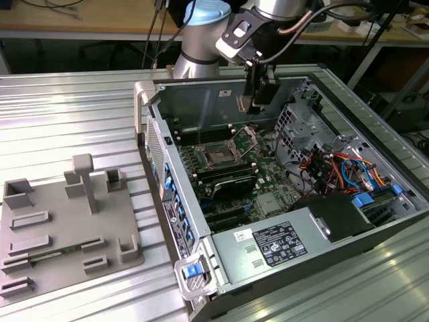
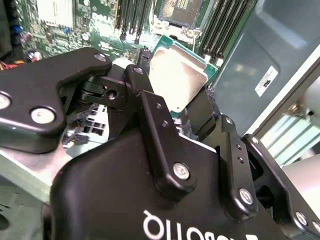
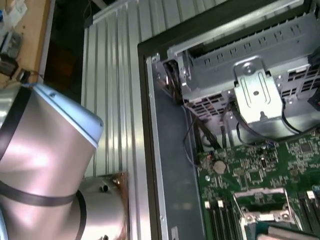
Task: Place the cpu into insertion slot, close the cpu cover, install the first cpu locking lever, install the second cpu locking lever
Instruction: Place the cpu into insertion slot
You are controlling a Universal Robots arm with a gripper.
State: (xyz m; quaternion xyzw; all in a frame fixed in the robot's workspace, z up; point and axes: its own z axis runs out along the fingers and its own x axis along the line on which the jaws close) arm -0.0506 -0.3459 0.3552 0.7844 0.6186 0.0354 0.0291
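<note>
**Figure.** The gripper (image 2: 172,100) is clamping its two black fingers (image 2: 150,115) on opposite edges of the cpu (image 2: 177,75). The chip's silver-grey top is facing the second wrist view and its green rim is showing along one side.

In the exterior view the gripper (image 1: 257,100) is hanging inside the open computer case (image 1: 315,221), above the motherboard (image 1: 265,201) and not touching it. The insertion slot (image 1: 220,155) is lying apart from the gripper, lower and toward the exterior view's left, with its dark recess showing. In the second wrist view the slot (image 2: 177,11) is sitting beyond the held chip, flanked by long memory slots (image 2: 127,17).

A silvery frame, apparently the cpu cover (image 1: 249,137), is standing raised just beside the slot, between it and the gripper.

**Risks, as judged from this position:**
- **Slipping:** the chip is being pinched only at its thin edges, so a jolt could be enough to rotate it or let it slip from the fingers.
- **Poor seating:** a chip arriving tilted or turned off square would be landing a corner on the socket contacts instead of seating flat.
- **Snagging:** a low path toward the slot would be risking a catch on the raised frame.
- **Dropping:** a chip released too high could be falling onto the board.
</note>
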